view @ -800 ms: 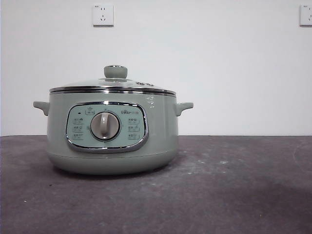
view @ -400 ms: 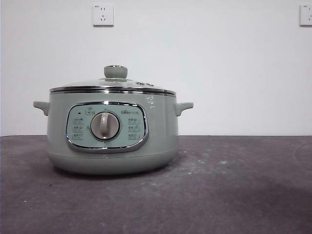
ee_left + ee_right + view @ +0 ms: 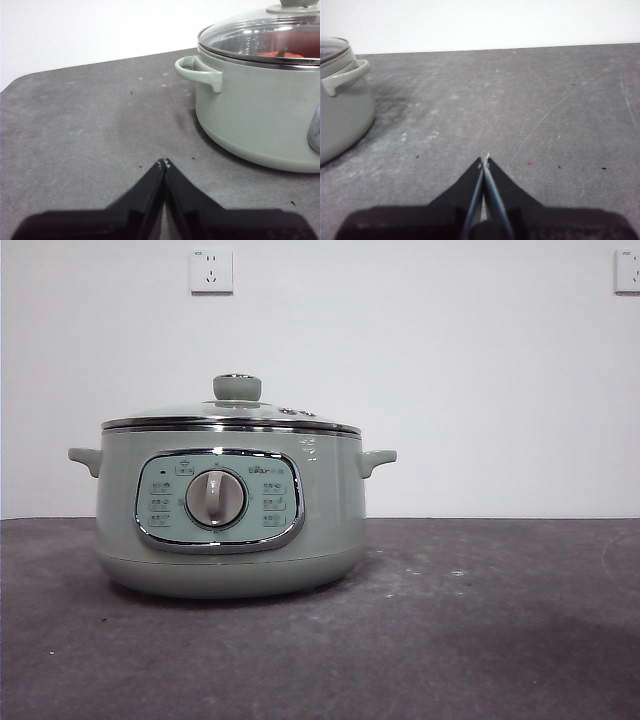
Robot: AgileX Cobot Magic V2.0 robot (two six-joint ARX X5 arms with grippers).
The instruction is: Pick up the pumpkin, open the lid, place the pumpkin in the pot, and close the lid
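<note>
Mia: Nothing has moved since a second ago. See, the big round pale green cooking pot sits in the same spot on the dark grey table.

Ben: Where is the little shiny orange-red toy pumpkin?

Mia: Inside the pot. You can peek at it through the see-through dome lid with the shiny metal rim. That lid sits flat on top of the pot.

Ben: And the claws?

Mia: Both are pressed together with nothing in them. Left gripper rests low, near the pot on one side, not touching it. Right gripper is on the pot's other side, farther off.

Ben: So the job is done?

Mia: I think so. Pumpkin in, lid on, arms resting away from the pot.
</note>
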